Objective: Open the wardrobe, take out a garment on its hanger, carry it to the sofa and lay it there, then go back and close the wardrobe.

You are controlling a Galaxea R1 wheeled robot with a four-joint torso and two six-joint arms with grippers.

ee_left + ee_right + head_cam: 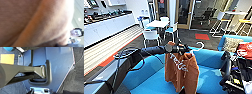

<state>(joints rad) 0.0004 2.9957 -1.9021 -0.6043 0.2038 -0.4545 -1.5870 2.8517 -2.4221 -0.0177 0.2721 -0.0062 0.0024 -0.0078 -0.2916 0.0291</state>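
Sweatshirt (pixel 182 71) in burnt orange, white block letters across its chest, hangs from a thin white hanger (pixel 197 47) directly above the seat of the turquoise sofa (pixel 151 75). The garment's lower edge comes down close to the cushion; whether it touches cannot be told. The hanger's curved hook sticks up over the sofa's back edge. The left arm reaches across the sofa from its near arm, and the left gripper (pixel 180 48) is clamped at the top of the hanger, at the sweatshirt's collar, bearing the whole load. In the left wrist view orange cloth (pixel 31 22) lies pressed close to the camera, and a person (pixel 76 32) appears past its edge.

The right gripper's state cannot be told: the right wrist view offers a tan jointed bar of the robot against a blue-grey panel (pixel 58 65) and dark carpet (pixel 77 78).

Beyond the sofa's back stand a white table (pixel 157 23) and white chairs (pixel 151 35) on the dark floor. A patterned cushion (pixel 231 44) rests on the sofa's far part, with a red item (pixel 245 50) beside it. A long white counter (pixel 106 26) runs well away from the sofa, along the wall.
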